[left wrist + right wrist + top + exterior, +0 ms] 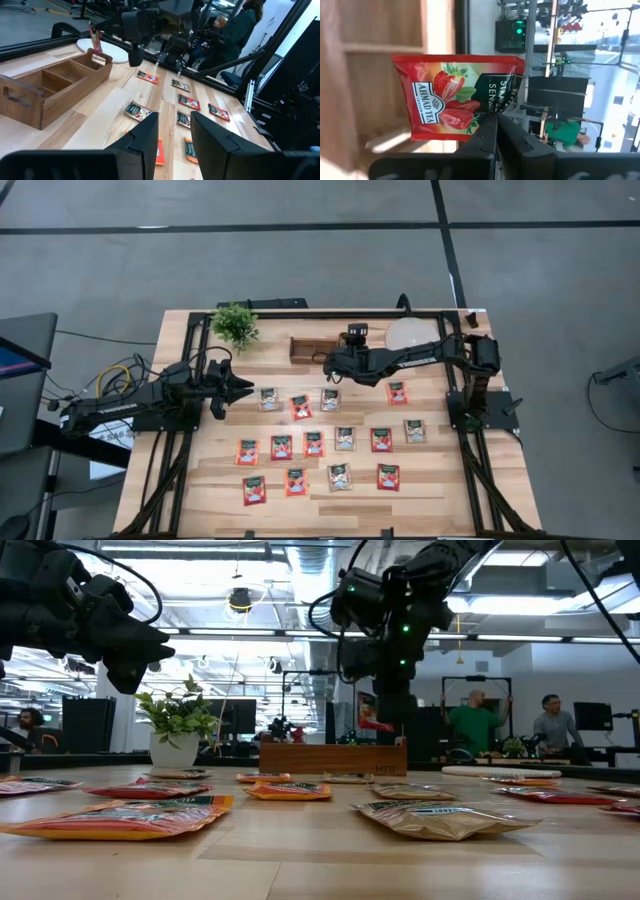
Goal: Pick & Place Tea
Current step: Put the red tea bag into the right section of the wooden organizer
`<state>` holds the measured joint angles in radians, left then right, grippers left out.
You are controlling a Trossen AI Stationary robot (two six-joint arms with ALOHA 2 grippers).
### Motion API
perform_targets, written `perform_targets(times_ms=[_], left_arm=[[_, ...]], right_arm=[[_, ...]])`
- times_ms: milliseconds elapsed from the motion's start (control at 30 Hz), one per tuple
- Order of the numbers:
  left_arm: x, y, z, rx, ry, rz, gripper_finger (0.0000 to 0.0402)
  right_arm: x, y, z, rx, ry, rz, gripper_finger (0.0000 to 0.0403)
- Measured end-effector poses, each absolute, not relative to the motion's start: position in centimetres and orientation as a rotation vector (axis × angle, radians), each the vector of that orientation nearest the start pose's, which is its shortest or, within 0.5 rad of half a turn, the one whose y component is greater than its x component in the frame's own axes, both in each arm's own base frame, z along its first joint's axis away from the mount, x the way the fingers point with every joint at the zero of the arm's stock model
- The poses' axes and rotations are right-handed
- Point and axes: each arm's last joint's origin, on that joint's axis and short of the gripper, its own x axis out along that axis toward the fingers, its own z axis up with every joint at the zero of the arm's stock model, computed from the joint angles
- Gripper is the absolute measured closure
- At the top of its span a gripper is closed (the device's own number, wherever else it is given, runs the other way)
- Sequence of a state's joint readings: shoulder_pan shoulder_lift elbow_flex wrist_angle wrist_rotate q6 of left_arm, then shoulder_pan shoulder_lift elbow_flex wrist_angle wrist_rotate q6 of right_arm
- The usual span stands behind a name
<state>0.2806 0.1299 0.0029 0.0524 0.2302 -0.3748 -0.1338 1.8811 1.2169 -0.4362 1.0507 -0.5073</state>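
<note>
Several red-orange and pale tea sachets (301, 406) lie flat on the wooden table in loose rows. My right gripper (492, 120) reaches in from the table's right side and is shut on one red strawberry tea sachet (450, 95). It holds the sachet above the brown wooden tray (305, 348), which stands at the far middle of the table. In the low view this sachet (373, 723) hangs just over the tray (333, 756). My left gripper (238, 388) waits at the table's left, level and open, with nothing between its fingers (145, 135). My right gripper pinches one edge of the red sachet (489, 111) between its two fingertips, next to the sachet's dark band. Only that edge is between the fingers, and the rest of the packet stands out beyond them. The sachet is lifted clear, over the tray.
A small potted plant (235, 325) stands at the far left. A round pale disc (408, 333) lies at the far right, beside the tray. Black frame rails (190, 370) run along the table's sides. People stand in the room behind the table (478, 720).
</note>
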Motion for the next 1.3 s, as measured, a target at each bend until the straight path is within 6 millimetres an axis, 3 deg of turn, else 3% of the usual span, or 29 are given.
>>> perform_targets(times_ms=[400, 1300], left_arm=[[10.2, 2.3, 15.9, -0.39, 0.062, 0.072, 0.0296], [10.2, 2.3, 15.9, -0.392, 0.064, 0.072, 0.0296]], right_arm=[[36.7, -8.6, 15.0, -0.966, 1.402, -0.773, 0.0403], [36.7, -9.4, 14.7, -0.896, 1.381, -0.805, 0.0403]])
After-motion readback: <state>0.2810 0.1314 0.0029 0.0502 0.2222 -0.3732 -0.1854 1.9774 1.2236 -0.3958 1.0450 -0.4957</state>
